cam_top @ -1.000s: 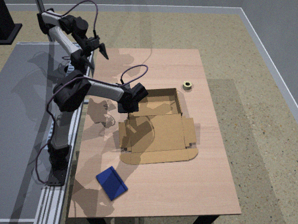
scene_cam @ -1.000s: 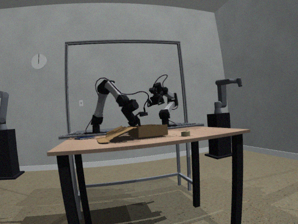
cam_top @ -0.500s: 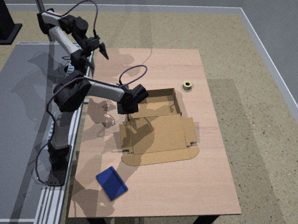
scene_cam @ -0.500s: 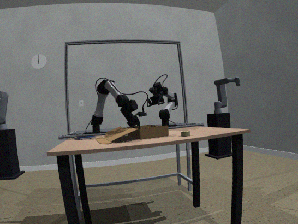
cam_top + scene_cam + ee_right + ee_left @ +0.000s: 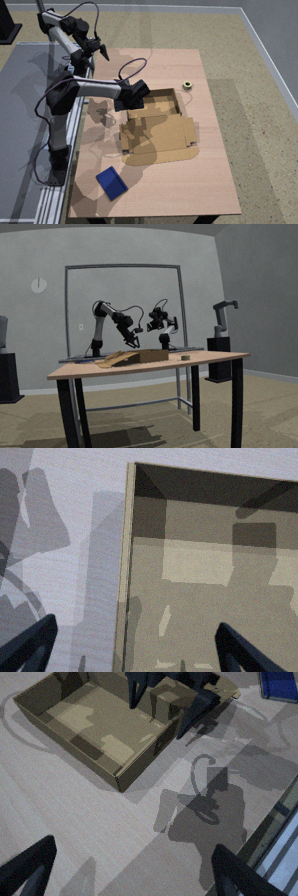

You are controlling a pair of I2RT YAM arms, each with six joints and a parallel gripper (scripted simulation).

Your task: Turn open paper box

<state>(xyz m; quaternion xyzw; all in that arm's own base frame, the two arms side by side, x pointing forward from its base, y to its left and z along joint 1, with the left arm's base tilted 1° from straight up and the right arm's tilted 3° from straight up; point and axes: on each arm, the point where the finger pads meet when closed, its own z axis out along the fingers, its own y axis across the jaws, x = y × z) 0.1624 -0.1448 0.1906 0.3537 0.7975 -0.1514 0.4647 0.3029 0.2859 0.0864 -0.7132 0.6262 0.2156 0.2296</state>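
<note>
The right tool [image 5: 129, 105] [image 5: 132, 347] [image 5: 154, 723] [image 5: 139, 625] is spread and angled downward above the robot-side end of the open paper box [image 5: 161, 93] [image 5: 154, 356] [image 5: 150, 755] [image 5: 124, 558]. Its forearm extends over the bench [image 5: 177, 191] [image 5: 218, 356] [image 5: 75, 822] [image 5: 75, 473]. The left tool [image 5: 101, 64] [image 5: 154, 329] [image 5: 136, 847], likewise spread, is held raised near the bench's robot-side edge, apart from the box. The box rests on the bench, its lid [image 5: 164, 134] [image 5: 120, 359] opened toward the robot's right.

Brown open cardboard box [image 5: 161, 105] [image 5: 154, 355] [image 5: 145, 762] [image 5: 129, 538] sits turned slightly counterclockwise in top view: tray end shifted a little toward robot side, brown hanging cardboard lid [image 5: 161, 136] [image 5: 120, 359] swung slightly away from robot. Black two-fingered right gripper [image 5: 129, 104] [image 5: 136, 346] [image 5: 157, 722] [image 5: 137, 625] now higher; in exterior view, fingertips, formerly down behind box, show above box rim. White-and-black right arm [image 5: 96, 87] [image 5: 99, 329] raised with it, dark cable loop [image 5: 146, 61] [image 5: 142, 311] too, above box.
</note>
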